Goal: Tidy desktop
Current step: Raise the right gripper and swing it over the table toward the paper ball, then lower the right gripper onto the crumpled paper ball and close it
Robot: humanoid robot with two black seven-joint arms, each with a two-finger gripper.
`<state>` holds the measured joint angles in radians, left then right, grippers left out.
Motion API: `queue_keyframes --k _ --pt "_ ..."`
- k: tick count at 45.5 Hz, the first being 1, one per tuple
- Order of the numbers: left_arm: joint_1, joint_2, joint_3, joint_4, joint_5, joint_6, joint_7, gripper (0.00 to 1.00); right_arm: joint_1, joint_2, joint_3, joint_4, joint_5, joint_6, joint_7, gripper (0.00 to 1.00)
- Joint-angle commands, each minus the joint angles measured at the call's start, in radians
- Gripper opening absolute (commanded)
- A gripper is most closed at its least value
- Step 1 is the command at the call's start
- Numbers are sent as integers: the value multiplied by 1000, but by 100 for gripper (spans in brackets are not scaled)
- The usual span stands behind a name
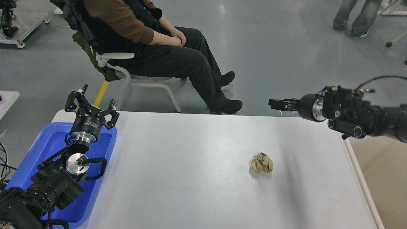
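The white desktop point(190, 178) fills the middle of the head view. A crumpled tan paper ball point(261, 163) lies on it, right of centre. My left gripper point(92, 99) is open and empty, held above the far end of the blue tray, well left of the ball. My right gripper point(276, 104) points left above the desktop's far right edge, beyond and above the ball. It is seen side-on as a dark bar, so its fingers cannot be told apart.
A blue plastic tray point(41, 149) sits at the left edge under my left arm. A beige rimmed bin point(381, 178) stands at the right edge. A person sits on a chair point(127, 74) just beyond the far edge, feet near the table.
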<state>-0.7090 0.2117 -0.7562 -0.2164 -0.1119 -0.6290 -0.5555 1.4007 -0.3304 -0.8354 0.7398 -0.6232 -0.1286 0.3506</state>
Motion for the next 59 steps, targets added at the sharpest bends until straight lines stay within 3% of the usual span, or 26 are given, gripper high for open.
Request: queue_keyframes --k 1,5,59 --pt "0 0 0 0 0 0 -1 100 89 244 -401 1 -17 21 -10 100" --pt "0 0 0 0 0 0 0 100 75 330 -504 3 -15 21 -10 100" --pt "0 0 0 0 0 0 0 100 -241 330 -444 -120 14 3 -9 100"
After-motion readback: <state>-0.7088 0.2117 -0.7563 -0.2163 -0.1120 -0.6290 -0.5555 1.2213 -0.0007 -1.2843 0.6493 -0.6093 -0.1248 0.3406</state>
